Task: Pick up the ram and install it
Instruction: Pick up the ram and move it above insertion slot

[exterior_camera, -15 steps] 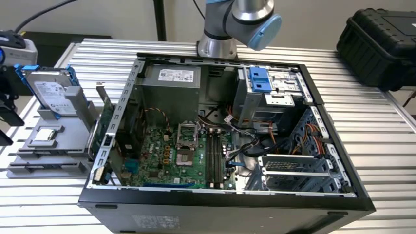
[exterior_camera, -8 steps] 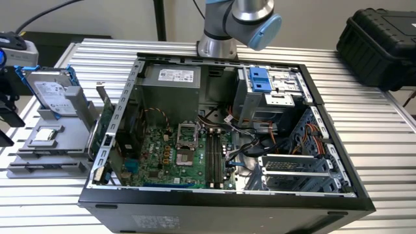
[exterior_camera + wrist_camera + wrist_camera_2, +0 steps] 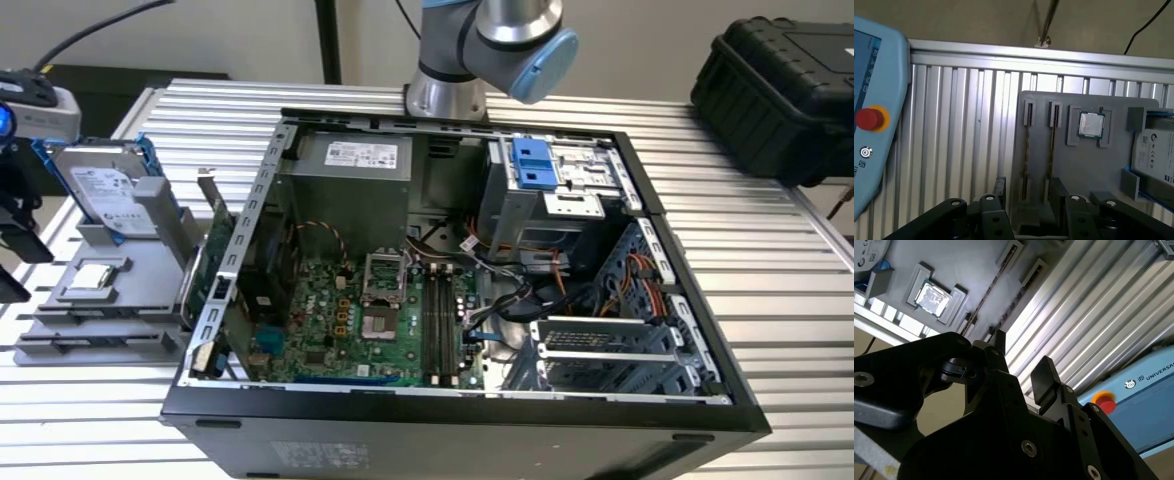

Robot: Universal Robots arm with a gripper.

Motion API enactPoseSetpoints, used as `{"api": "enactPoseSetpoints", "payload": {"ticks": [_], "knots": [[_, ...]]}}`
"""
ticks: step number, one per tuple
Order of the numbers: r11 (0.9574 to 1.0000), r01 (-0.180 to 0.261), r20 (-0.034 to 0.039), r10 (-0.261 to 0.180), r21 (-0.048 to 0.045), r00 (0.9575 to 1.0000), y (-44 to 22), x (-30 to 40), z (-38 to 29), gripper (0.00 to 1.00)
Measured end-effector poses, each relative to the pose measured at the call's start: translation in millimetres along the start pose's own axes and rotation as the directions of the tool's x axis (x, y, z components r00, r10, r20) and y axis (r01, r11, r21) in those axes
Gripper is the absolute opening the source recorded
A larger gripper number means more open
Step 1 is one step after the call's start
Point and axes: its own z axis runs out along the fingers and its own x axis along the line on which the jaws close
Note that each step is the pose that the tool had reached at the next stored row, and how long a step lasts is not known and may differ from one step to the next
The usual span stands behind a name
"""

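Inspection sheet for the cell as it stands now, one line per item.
Surface: slatted aluminium table carrying an open PC case and a grey parts holder.
Job's things: ram, thin sticks standing edge-on in the holder's two slots; not gripped.
Clutter: processor chip and hard drive on the holder; green expansion card standing beside the case.
End effector: open, empty, hovering near the ram slots.
Cables: wire bundle inside the case; black cable beyond the table.
Surroundings: teach pendant with red stop button; black hard case.
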Motion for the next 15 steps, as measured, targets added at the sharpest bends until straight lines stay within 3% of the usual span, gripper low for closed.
{"api": "enactPoseSetpoints", "payload": {"ticks": [7, 15], "knots": [[1.0, 0.0, -0.0139, 0.0, -0.001, 0.9999, -0.1, -0.6, 10.0, 1.0], [1.0, 0.0, -0.0362, 0.0, -0.0024, 0.9993, -0.3, -2.6, 19.8, 1.0]]}}
